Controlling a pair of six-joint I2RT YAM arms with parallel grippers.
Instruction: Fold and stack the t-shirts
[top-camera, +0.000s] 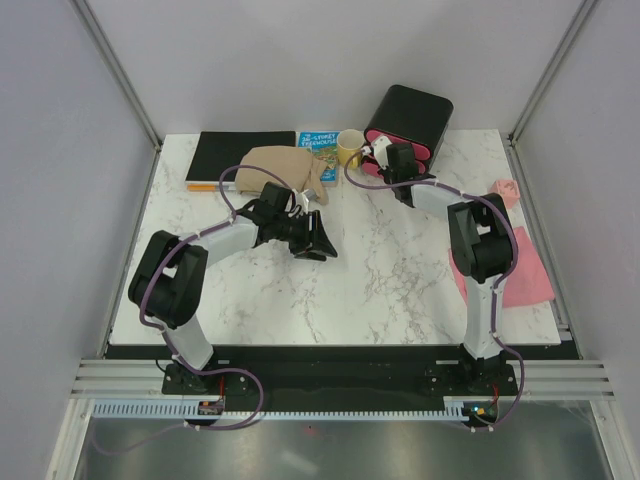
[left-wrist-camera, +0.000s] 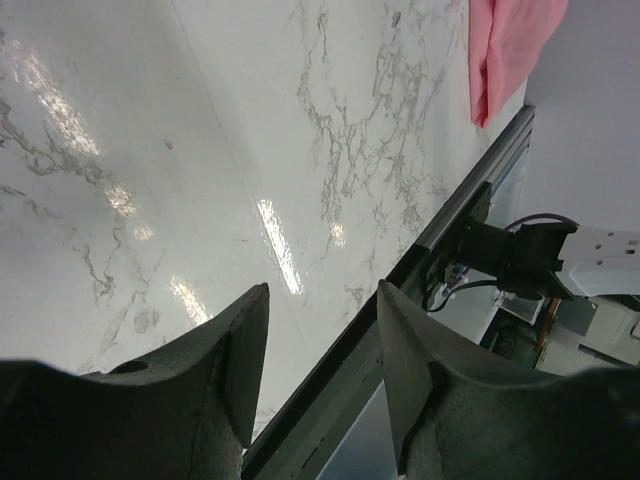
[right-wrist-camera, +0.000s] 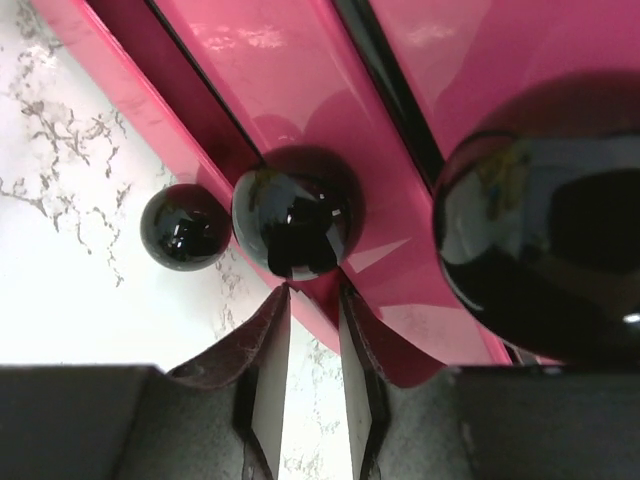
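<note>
a: where is the tan shirt (top-camera: 283, 165)?

b: it lies crumpled at the far left of the table (top-camera: 400, 290), between a black notebook (top-camera: 238, 155) and a blue book (top-camera: 318, 142).

a: and the left gripper (top-camera: 322, 243)?

b: to the near right of that shirt, over bare marble. its fingers (left-wrist-camera: 240, 350) do not touch the cloth.

a: how do its jaws stand?

b: about half open, with nothing between them. the left wrist view shows only tabletop past the tips, and a corner of the pink shirt (left-wrist-camera: 510, 50) far off.

a: so where is the pink shirt?

b: spread at the right edge of the table, on the near side, partly hidden by the right arm. it is well apart from both grippers.

a: what about the right gripper (right-wrist-camera: 314, 292)?

b: it is at the far side, pointed at the pink front of the box (top-camera: 408, 120), which stands just right of a yellow mug (top-camera: 350, 148). its tips sit just short of a black knob (right-wrist-camera: 295, 222).

a: is it holding anything?

b: no. the jaws are narrow, with a slim gap that shows marble and the pink edge of the box.
</note>
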